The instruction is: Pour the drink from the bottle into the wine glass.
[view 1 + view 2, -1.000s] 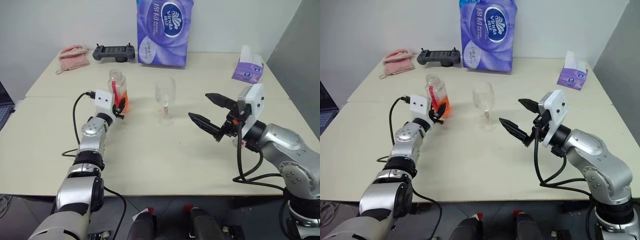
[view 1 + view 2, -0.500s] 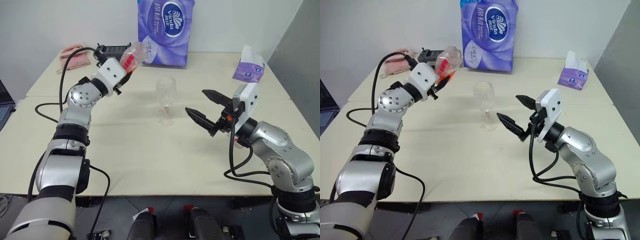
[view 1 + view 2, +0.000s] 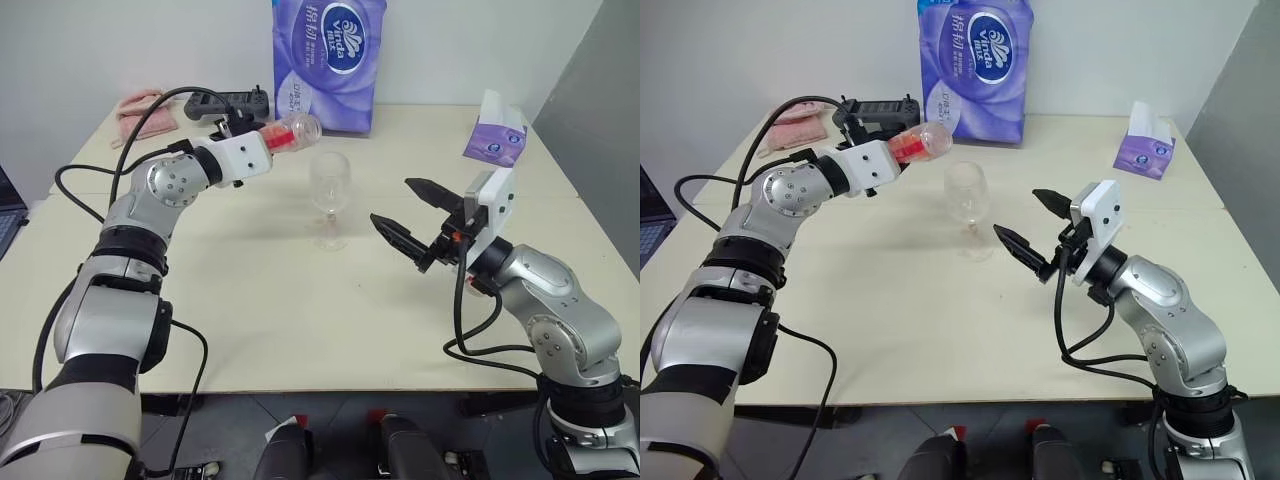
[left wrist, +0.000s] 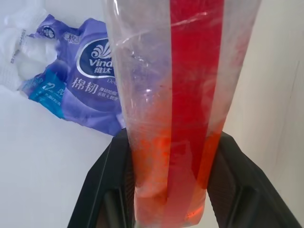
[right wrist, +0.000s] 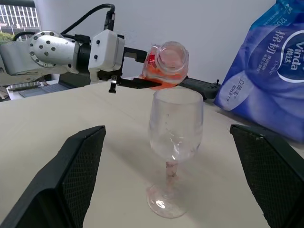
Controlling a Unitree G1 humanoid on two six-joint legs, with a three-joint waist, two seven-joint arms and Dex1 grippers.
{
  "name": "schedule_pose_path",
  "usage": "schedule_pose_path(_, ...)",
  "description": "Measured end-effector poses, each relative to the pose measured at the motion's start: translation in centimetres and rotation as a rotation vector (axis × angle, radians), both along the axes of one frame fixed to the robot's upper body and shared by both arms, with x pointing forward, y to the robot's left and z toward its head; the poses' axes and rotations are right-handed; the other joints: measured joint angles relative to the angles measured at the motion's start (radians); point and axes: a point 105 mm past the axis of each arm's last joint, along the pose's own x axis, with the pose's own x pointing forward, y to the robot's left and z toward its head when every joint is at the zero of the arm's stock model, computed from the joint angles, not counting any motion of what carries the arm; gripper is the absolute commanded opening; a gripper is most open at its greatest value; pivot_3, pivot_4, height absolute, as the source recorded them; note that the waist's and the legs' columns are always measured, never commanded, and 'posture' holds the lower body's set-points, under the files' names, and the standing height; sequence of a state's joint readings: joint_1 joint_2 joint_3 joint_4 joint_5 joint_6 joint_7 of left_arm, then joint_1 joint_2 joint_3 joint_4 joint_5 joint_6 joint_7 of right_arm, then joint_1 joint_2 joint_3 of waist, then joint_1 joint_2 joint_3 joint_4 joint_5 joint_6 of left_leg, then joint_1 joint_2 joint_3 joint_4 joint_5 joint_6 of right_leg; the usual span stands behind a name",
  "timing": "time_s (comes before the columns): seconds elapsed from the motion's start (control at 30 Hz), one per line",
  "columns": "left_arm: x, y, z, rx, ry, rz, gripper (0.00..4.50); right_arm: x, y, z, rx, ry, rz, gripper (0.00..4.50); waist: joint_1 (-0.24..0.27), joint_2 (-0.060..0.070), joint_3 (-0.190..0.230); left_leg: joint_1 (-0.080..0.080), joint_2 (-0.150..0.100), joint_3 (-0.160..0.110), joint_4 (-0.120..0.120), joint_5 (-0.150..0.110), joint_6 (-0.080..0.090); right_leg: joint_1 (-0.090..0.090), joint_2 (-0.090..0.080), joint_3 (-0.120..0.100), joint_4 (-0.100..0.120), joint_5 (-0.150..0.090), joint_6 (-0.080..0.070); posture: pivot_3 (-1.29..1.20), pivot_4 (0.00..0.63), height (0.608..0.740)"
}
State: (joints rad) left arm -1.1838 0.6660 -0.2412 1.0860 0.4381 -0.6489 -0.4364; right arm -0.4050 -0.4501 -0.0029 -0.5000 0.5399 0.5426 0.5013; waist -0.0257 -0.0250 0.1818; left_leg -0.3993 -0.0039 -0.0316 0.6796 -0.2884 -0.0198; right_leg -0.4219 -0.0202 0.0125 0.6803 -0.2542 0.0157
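Observation:
My left gripper [image 3: 268,140] is shut on the bottle [image 3: 290,132], which hangs above the table, tipped almost level. Its open mouth points at the rim of the wine glass [image 3: 329,185] from the glass's left. In the left wrist view the black fingers [image 4: 107,183] clamp the bottle [image 4: 142,95] at its base, and the orange-red drink [image 4: 190,118] lies along the red label strip. The glass [image 5: 175,126] stands upright mid-table, its bowl looking empty. My right gripper [image 3: 392,201] hovers open to the right of the glass, apart from it.
A large purple tissue pack [image 3: 328,65] stands at the back behind the glass. A black controller [image 3: 235,103] and a pink cloth [image 3: 145,108] lie back left. At the back right sits a small tissue box [image 3: 495,135].
My left arm has lifted the bottle off the table and rolled it from upright to nearly level, carrying its mouth toward the glass. The right gripper has stayed put, open.

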Motion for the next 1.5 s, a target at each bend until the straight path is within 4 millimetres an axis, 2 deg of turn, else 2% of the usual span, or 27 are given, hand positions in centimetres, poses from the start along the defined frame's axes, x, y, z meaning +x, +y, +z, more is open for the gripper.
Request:
schedule_pose_path(0.2,0.0,0.0,-0.1,0.076,-0.027,0.003,1.66,0.0,0.2,0.0,0.003,-0.007,0.002,4.5,0.0,0.0,0.0,0.0,0.0,0.0,0.0,0.0,0.0,0.0,0.0,0.0,0.0,0.0,0.0,0.0,0.15,0.74)
schedule_pose_path(0.47,0.1,-0.1,1.4,0.163,-0.117,0.012,1.66,-0.1,0.3,0.0,0.003,-0.012,0.004,4.5,0.0,0.0,0.0,0.0,0.0,0.0,0.0,0.0,0.0,0.0,0.0,0.0,0.0,0.0,0.0,0.0,0.15,0.74)
schedule_pose_path(0.6,0.2,-0.3,1.4,0.211,-0.136,0.01,1.66,0.0,0.3,-0.1,0.003,-0.013,0.0,4.5,0.0,0.0,0.0,0.0,-0.001,0.0,0.0,0.0,0.0,0.0,0.0,0.0,0.0,0.0,0.0,0.0,0.15,0.74)
schedule_pose_path(0.77,0.3,-0.2,1.1,0.245,-0.146,0.021,1.66,0.0,0.3,-0.2,0.0,-0.012,-0.006,4.5,0.0,0.0,0.0,0.0,-0.001,0.0,0.0,0.0,0.0,0.0,0.0,0.0,0.0,0.0,0.0,0.0,0.15,0.74)
schedule_pose_path(1.3,0.3,-0.4,2.6,0.331,-0.221,0.019,1.66,0.0,0.3,-0.3,0.002,-0.008,-0.01,4.5,0.0,0.0,0.0,0.0,-0.001,0.001,0.0,0.0,0.0,0.0,0.0,0.0,0.0,0.0,0.0,0.0,0.15,0.74)
schedule_pose_path(1.5,0.4,-0.4,2.3,0.359,-0.222,0.021,1.66,0.1,0.3,-0.3,0.008,-0.008,-0.014,4.5,-0.001,0.0,0.0,0.0,-0.001,0.001,0.0,0.0,0.0,0.0,0.0,0.0,0.001,0.0,0.0,0.0,0.15,0.74)
